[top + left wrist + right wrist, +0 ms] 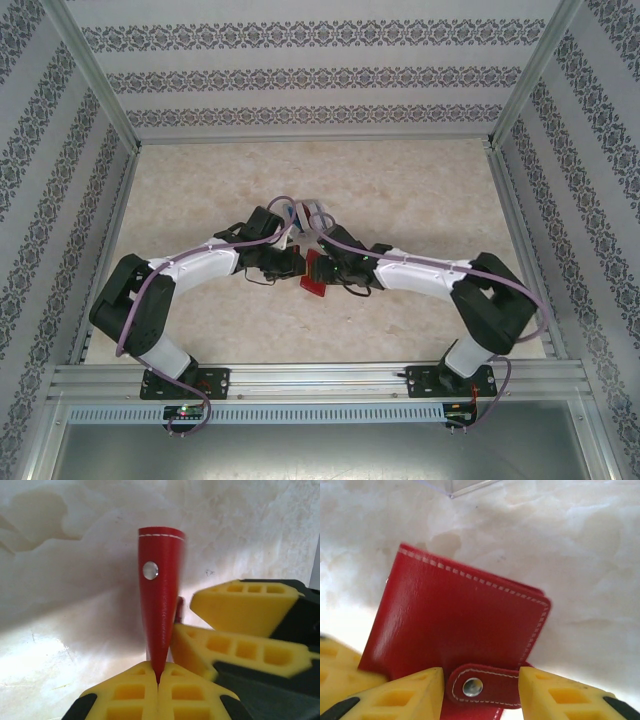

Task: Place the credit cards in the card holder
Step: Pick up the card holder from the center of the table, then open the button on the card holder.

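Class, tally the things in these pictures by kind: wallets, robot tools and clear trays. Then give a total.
red wallet: 1
yellow-fingered tools: 2 (left tool, right tool)
clear plastic tray, corner seen: 1
Total: 4

card holder (460,615) between left tool (158,680) and right tool (480,687), tray (455,486) behind

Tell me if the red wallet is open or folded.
Folded: the wallet shows its outer cover, tab wrapped across; whether snapped, cannot tell.

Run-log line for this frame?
left tool: shut on card holder | right tool: open, straddling snap tab | card holder: folded closed
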`<action>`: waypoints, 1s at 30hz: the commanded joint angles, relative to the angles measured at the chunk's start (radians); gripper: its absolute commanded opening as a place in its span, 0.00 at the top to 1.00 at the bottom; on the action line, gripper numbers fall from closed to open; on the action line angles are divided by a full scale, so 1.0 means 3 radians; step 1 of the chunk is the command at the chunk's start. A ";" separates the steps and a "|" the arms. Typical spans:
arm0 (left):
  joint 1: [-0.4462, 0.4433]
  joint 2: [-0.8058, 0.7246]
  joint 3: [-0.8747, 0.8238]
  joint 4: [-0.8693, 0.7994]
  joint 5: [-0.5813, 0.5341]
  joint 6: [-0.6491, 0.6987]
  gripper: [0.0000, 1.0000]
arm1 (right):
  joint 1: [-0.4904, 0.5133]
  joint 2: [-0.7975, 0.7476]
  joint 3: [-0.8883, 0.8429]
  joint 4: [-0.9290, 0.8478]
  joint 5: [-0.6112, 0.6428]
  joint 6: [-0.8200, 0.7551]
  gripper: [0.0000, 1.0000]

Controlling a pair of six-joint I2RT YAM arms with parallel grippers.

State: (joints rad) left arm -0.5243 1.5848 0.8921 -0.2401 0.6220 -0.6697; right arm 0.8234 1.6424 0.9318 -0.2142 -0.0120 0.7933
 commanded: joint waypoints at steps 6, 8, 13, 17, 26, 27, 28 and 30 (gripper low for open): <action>-0.0052 0.0009 -0.0004 0.0156 0.0146 -0.0095 1.00 | 0.0083 0.0082 0.0068 -0.0304 0.0564 0.0151 0.74; -0.0057 0.0022 -0.0003 0.0155 0.0147 -0.0102 1.00 | 0.0083 0.0034 -0.0014 -0.0265 0.0566 0.0175 0.83; -0.0055 0.0063 0.0019 0.0038 0.0005 -0.0057 1.00 | 0.0073 -0.0124 -0.0157 -0.0248 0.0590 0.0204 0.99; -0.0052 0.0099 0.0010 -0.0047 -0.0083 -0.0043 1.00 | 0.0025 -0.0394 -0.0436 -0.0026 0.0483 0.0257 1.00; -0.0048 0.0268 -0.0054 -0.0003 0.0009 -0.0093 0.58 | -0.0080 -0.0901 -0.1075 0.1051 -0.0247 -0.0148 1.00; -0.0050 0.0234 -0.0060 -0.0014 -0.0018 -0.0073 0.55 | -0.0102 -0.0963 -0.1107 0.1095 -0.0286 -0.0163 1.00; -0.0048 0.0205 -0.0063 -0.0038 -0.0044 -0.0061 0.53 | -0.0122 -0.1021 -0.1128 0.1119 -0.0320 -0.0160 1.00; -0.0050 0.0134 -0.0046 -0.0122 -0.0069 -0.0017 0.48 | -0.0161 -0.1189 -0.1185 0.1208 -0.0388 -0.0125 1.00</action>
State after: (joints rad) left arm -0.5365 1.6684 0.8806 -0.2390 0.6163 -0.6945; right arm 0.7959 1.3518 0.5995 0.0494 -0.0731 0.7780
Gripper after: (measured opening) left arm 0.505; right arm 0.066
